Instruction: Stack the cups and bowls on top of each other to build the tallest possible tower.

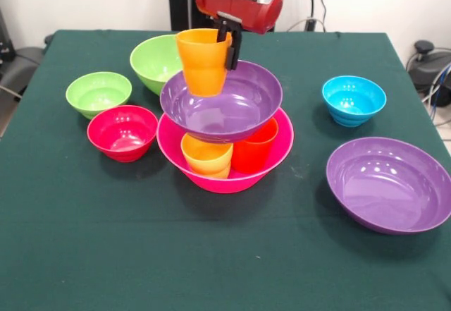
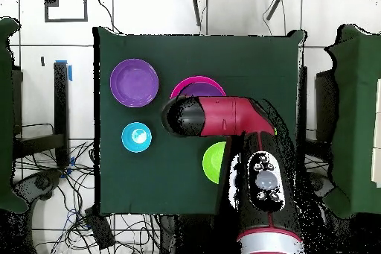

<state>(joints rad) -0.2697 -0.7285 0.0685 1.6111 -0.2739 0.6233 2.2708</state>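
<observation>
— Starting nearest the camera in the front view, what lies on the table (image 1: 106, 254)?

— A wide purple bowl (image 1: 389, 183) sits alone at the near right, mouth up. At the centre stands the tower (image 1: 224, 124): the large hot-pink bowl (image 1: 225, 177) is its base, and inside it a yellow-orange cup (image 1: 207, 156) and a red-orange cup (image 1: 255, 147) stand side by side, mouths up.

— And on top of those?

— A second purple bowl (image 1: 220, 103) rests on the two cups, tilted a little toward the camera.

— Further back?

— A red bowl (image 1: 122, 132) just left of the pink one, a small light-green bowl (image 1: 99, 93) behind it, and a blue bowl (image 1: 354, 99) well apart on the right. A medium light-green bowl (image 1: 156, 61) stands behind the tower, partly hidden.

— Where is the gripper (image 1: 230, 41)?

— Above the upper purple bowl's far rim. Its dark fingers are clamped on the rim of an orange cup (image 1: 203, 61), held upright with its base at or just inside that bowl; whether it touches, I cannot tell.

— What does the overhead view add?

— The arm (image 2: 223, 117) covers most of the tower; only the pink rim, part of the upper purple bowl, the lone purple bowl (image 2: 134, 82), the blue one (image 2: 136, 137) and part of a green bowl (image 2: 213, 162) show.
</observation>
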